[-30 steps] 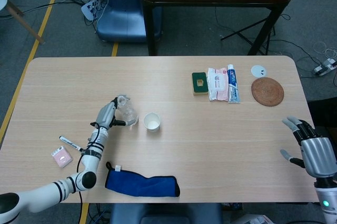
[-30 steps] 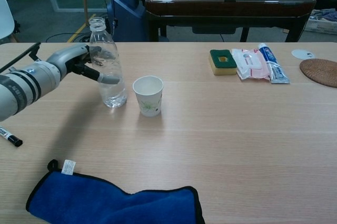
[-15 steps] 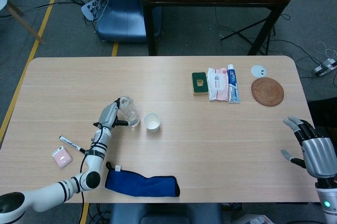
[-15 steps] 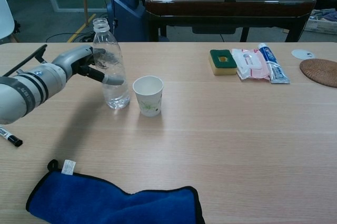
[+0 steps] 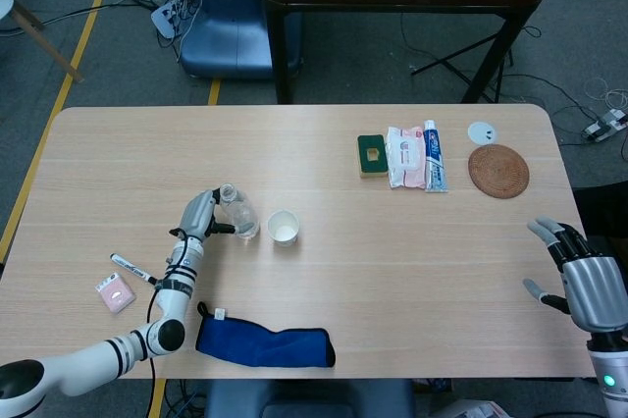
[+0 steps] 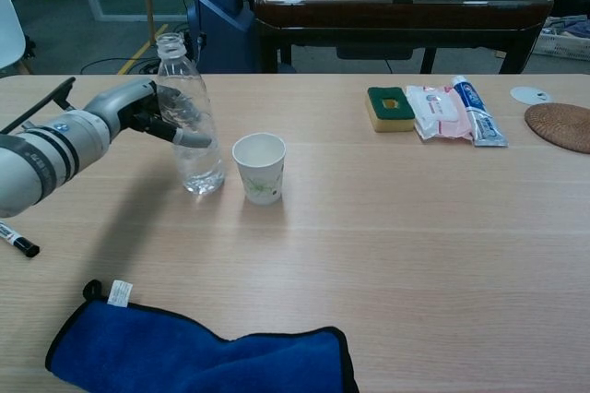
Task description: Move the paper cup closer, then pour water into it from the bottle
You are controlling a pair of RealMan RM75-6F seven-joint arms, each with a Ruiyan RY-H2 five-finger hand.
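A clear plastic bottle (image 6: 191,125) with a little water and no cap stands upright left of centre, also visible in the head view (image 5: 239,214). My left hand (image 6: 138,109) grips its middle from the left, fingers wrapped around it; from above the left hand (image 5: 200,215) sits just left of the bottle. A white paper cup (image 6: 260,167) with a green print stands upright right beside the bottle, not touching it, and looks empty from above (image 5: 284,228). My right hand (image 5: 579,279) hovers off the table's right edge, fingers apart, holding nothing.
A blue cloth (image 6: 203,354) lies at the near edge. A pen (image 5: 130,267) and a pink pad (image 5: 116,291) lie at the left. At the far right sit a green sponge (image 5: 371,154), wipes pack (image 5: 404,156), toothpaste tube (image 5: 433,156), woven coaster (image 5: 498,171) and white disc (image 5: 482,131).
The bottle has shifted only slightly in my left hand's grip, a touch right and then back. The cup and my right hand have stayed put.
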